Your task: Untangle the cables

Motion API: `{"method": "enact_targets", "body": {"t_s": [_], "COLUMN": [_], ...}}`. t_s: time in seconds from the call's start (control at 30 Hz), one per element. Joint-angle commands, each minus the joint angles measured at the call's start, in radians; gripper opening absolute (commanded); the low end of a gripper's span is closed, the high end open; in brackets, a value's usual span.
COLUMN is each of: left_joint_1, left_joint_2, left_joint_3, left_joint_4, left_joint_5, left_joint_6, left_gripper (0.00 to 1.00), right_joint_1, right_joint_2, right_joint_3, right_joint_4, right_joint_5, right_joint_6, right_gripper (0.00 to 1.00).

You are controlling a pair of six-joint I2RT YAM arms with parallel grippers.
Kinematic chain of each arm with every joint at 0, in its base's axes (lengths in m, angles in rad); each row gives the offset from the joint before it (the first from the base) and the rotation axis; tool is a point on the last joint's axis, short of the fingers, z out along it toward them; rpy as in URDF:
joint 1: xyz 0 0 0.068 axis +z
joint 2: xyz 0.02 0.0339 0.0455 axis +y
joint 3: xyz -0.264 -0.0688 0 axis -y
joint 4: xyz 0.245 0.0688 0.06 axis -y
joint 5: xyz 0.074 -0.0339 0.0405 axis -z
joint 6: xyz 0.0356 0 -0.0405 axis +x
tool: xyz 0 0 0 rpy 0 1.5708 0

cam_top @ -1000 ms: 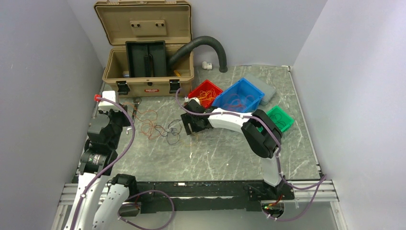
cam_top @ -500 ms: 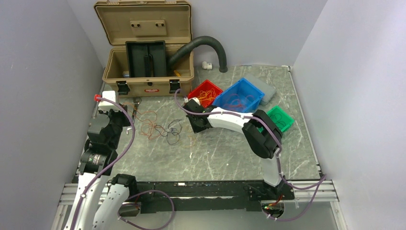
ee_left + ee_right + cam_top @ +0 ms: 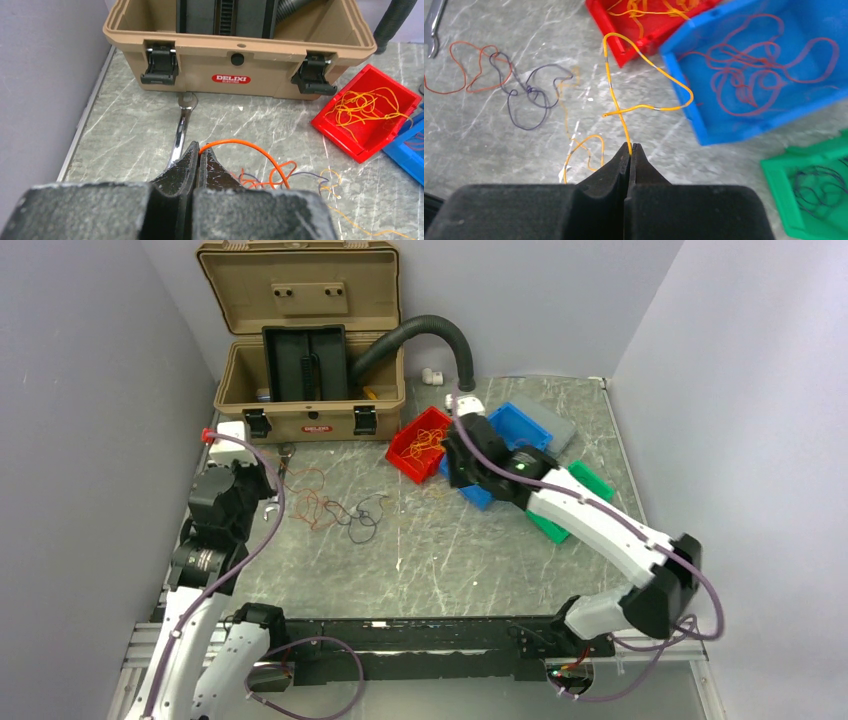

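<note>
Robot test lab, walled cell of plain grey panels (image 3: 90, 390), stone-pattern table (image 3: 450, 560), open tan tool case (image 3: 310, 422) at the back, spanner (image 3: 180, 132) just before it, red bin (image 3: 345, 137), blue bin (image 3: 724, 132), green bin (image 3: 789, 175) to its right.

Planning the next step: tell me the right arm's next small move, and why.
Probably carry the yellow cable over the red bin and release it there. The right gripper is shut on that cable, which hangs apart from the tangle, and the red bin beside it already holds yellow cables.

red label (image 3: 231, 79) reading DELIXI, front of tan toolbox (image 3: 270, 67)
</note>
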Motion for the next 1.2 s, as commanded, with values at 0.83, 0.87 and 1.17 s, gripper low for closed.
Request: {"method": "enact_targets", "body": {"t_s": [0.83,0.87,1.17], "left_joint_1": [-0.493,-0.507,-0.556], "left_joint_2": [0.711,0.743,0.945], "left_joint_3": [0.164,0.170,0.163], "left_joint_4": [-0.221,-0.216,-0.082], "left_joint_5": [0.194,0.176,0.136], "left_joint_6": [-0.134,-0.135,-0.191], "left_gripper": [0.87,0.87,0.84], "right_joint_1": [-0.085,-0.084,-0.085], "right_joint_2": [-0.200,-0.201,-0.228], "right_joint_3": [-0.356,-0.363,-0.379], "right_joint_4": [-0.004,0.003,0.014], "right_joint_5": [-0.275,-0.276,-0.274], "right_joint_6": [0.029,0.031,0.042], "right_gripper": [0.02,0.02,0.03]}}
